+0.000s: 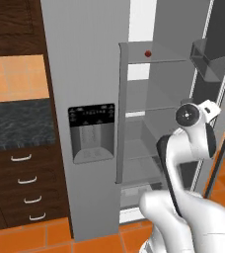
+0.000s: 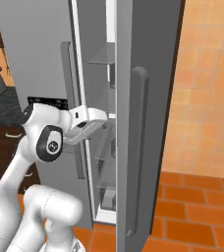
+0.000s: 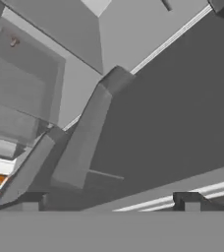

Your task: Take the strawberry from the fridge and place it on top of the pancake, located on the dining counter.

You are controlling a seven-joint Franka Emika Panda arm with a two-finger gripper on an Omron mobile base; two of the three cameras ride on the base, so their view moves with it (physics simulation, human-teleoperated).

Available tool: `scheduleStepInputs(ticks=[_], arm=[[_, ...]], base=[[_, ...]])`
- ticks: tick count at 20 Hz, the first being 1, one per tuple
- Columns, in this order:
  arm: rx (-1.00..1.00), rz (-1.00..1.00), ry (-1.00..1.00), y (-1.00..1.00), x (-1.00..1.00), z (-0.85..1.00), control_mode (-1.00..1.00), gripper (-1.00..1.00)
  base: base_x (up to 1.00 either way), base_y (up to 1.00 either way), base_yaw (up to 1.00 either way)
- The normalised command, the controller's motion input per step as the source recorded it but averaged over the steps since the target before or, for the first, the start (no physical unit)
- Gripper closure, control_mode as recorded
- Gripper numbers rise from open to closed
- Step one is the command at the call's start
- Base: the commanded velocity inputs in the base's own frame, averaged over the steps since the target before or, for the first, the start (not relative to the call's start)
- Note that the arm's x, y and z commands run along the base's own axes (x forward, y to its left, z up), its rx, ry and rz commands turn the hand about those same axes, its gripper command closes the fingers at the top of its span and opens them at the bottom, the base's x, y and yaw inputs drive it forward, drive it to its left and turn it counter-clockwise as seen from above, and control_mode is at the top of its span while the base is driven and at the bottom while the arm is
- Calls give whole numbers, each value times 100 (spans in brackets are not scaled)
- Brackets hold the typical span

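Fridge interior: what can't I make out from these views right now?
- Strawberry: a tiny red dot on the top shelf in the left base view; shape unreadable.
- Lower shelves: partly hidden by the arm in the left base view.
- Fridge interior: right base view gives a narrow slit past the door.

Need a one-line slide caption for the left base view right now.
Fridge right door open, strawberry on an upper shelf, arm raised before the open compartment.

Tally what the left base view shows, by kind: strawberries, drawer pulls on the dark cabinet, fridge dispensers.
Strawberry: 1
Drawer pulls: 4
Dispenser: 1
Total: 6
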Motion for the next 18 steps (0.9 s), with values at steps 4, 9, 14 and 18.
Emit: scheduleStepInputs(ticks=[4, 9, 14, 18], arm=[[-37, 0, 69, -29, 6, 43, -100, -100], [-43, 8, 87, -6, 15, -5, -100, -100], [-45, 17, 82, -14, 2, -4, -100, -100], [-33, 8, 84, -56, 0, 0, -100, -100]], base=[[0, 0, 0], [0, 0, 0], [0, 0, 0], [0, 0, 0]])
